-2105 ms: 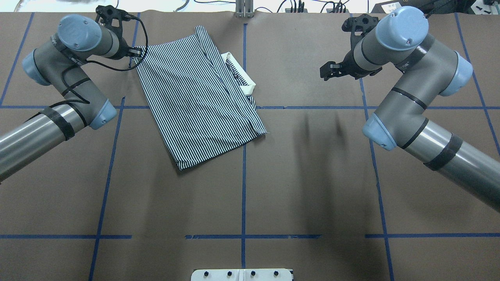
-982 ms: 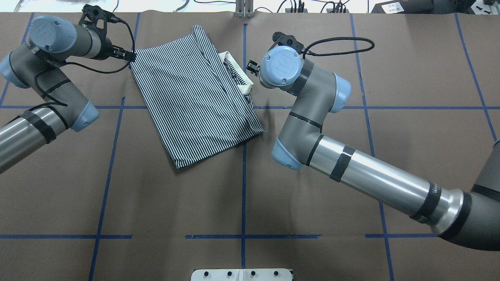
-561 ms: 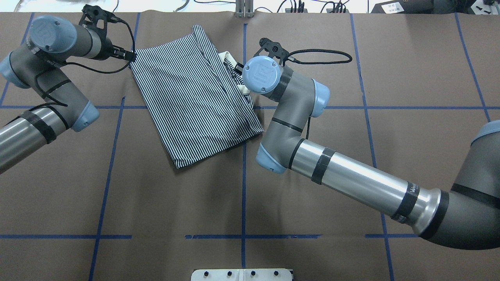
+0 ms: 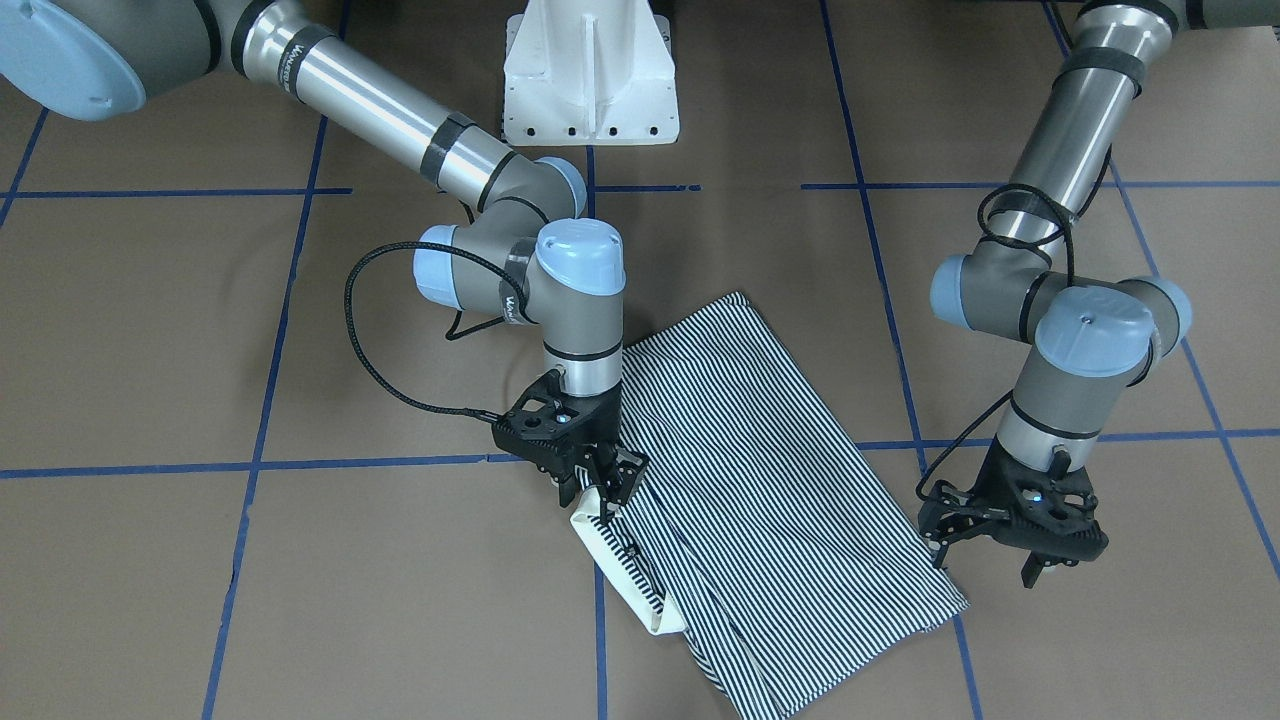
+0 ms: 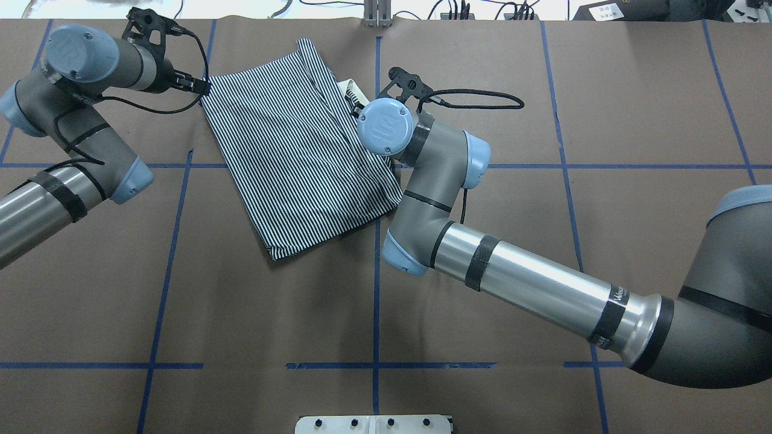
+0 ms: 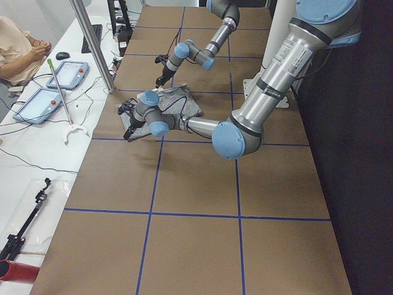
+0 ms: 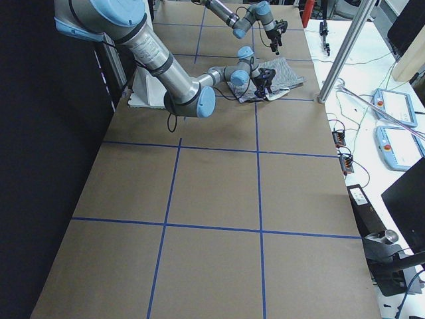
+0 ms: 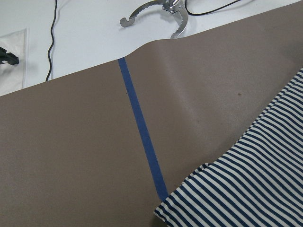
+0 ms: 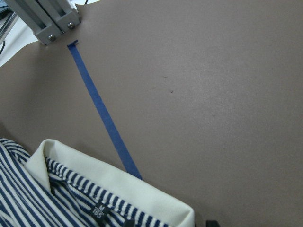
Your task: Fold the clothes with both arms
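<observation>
The striped polo shirt (image 5: pixel 301 163) lies folded into a slanted rectangle on the brown table, and it also shows in the front view (image 4: pixel 780 480). Its cream collar (image 4: pixel 630 575) sticks out at one side and fills the bottom of the right wrist view (image 9: pixel 109 184). My right gripper (image 4: pixel 598 492) is half closed and points down right over the collar's end. In the overhead view it is hidden under its own wrist (image 5: pixel 385 126). My left gripper (image 4: pixel 987 563) is open beside the shirt's far corner (image 8: pixel 163 215), with one finger at the hem.
The white pedestal base (image 4: pixel 590 70) stands at the robot's side of the table. A metal post (image 5: pixel 377 12) rises at the far edge, close to the collar. Blue tape lines (image 5: pixel 376 289) grid the table. A person (image 6: pixel 18 49) sits at the side bench.
My right arm swung in from the far right to above the collar. My left gripper shifted slightly left early on, the shirt's corner moved with it, and then it stayed still.
</observation>
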`<state>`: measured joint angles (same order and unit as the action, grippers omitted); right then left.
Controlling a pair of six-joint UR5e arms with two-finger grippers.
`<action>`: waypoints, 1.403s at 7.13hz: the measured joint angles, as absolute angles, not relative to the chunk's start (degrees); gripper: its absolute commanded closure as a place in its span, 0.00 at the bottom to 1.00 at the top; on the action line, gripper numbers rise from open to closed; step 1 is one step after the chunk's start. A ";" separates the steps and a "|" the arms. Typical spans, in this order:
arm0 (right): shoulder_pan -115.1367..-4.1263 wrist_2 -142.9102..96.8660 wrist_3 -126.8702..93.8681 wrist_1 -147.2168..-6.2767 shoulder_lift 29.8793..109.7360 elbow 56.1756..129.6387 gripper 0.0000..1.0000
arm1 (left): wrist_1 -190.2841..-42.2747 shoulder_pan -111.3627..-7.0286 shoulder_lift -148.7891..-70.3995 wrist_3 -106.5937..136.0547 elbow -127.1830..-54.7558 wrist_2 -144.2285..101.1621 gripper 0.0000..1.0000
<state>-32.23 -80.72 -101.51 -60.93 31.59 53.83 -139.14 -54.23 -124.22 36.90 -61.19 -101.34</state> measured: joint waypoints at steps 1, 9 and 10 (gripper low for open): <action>-32.01 -80.11 -102.24 -60.43 31.28 52.96 1.00 | -139.17 -54.23 -124.20 36.91 -61.36 -101.34 0.00; -27.99 -76.84 -103.97 -60.67 50.10 76.57 1.00 | -139.20 -53.70 -124.28 39.11 -62.46 -101.34 0.00; -26.14 -75.66 -103.92 -60.65 55.14 82.64 1.00 | -139.21 -53.58 -124.28 39.13 -62.56 -101.34 0.00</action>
<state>-26.14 -75.66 -103.92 -60.65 55.14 82.64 -139.21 -53.58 -124.28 39.13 -62.56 -101.34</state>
